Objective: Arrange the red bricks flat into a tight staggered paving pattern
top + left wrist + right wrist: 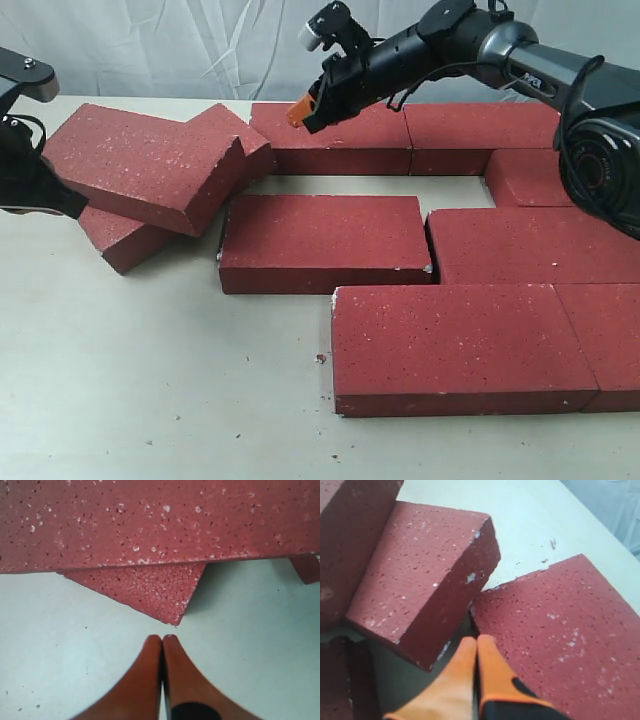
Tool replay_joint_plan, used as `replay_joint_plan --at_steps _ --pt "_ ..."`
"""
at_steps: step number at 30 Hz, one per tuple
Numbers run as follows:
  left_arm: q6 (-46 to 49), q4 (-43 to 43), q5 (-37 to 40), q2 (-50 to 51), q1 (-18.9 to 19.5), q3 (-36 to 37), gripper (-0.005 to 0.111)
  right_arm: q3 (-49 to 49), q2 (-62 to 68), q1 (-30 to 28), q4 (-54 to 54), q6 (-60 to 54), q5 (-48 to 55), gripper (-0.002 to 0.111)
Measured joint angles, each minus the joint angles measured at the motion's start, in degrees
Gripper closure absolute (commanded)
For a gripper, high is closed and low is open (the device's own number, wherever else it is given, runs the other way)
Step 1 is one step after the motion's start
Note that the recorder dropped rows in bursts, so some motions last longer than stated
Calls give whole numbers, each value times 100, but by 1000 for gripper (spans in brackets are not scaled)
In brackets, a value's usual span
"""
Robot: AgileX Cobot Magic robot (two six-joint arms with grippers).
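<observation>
Pale table (150, 400), white cloth (150, 50) behind. Most red bricks (320, 240) paved flat at right. Left pile unsorted: tilted brick (140, 165) leans on others. Right gripper (300, 112) pinched together, empty, over far row, likely set for nudging. Left gripper (162, 639) clenched, empty, just beside pile.

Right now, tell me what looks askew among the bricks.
A heap at the exterior view's left: the top brick lies tilted across a lower brick, and a third brick sits skewed behind it. The rest lie flat in rows. Small crumbs dot the table.
</observation>
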Motion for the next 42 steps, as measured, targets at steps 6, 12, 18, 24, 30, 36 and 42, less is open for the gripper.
replay_joint_plan --at_steps 6,12,18,24,30,36,42 --pt "11 -39 -51 0 0 0 107 -30 226 12 497 -766 170 109" --pt "11 -112 -162 0 0 11 107 -39 321 12 604 -998 158 109" --pt "11 -170 -185 0 0 11 107 -39 321 20 604 -1022 162 109" --pt "11 -181 -248 0 0 11 107 -39 321 68 570 -1095 557 109" --pt "11 -181 -271 0 0 11 107 -39 321 68 484 -1082 1089 109" --pt "11 -181 -346 0 0 11 107 -39 241 68 289 -737 1355 109" --pt "50 -413 -632 0 0 11 107 -39 -230 68 -955 680 1506 109"
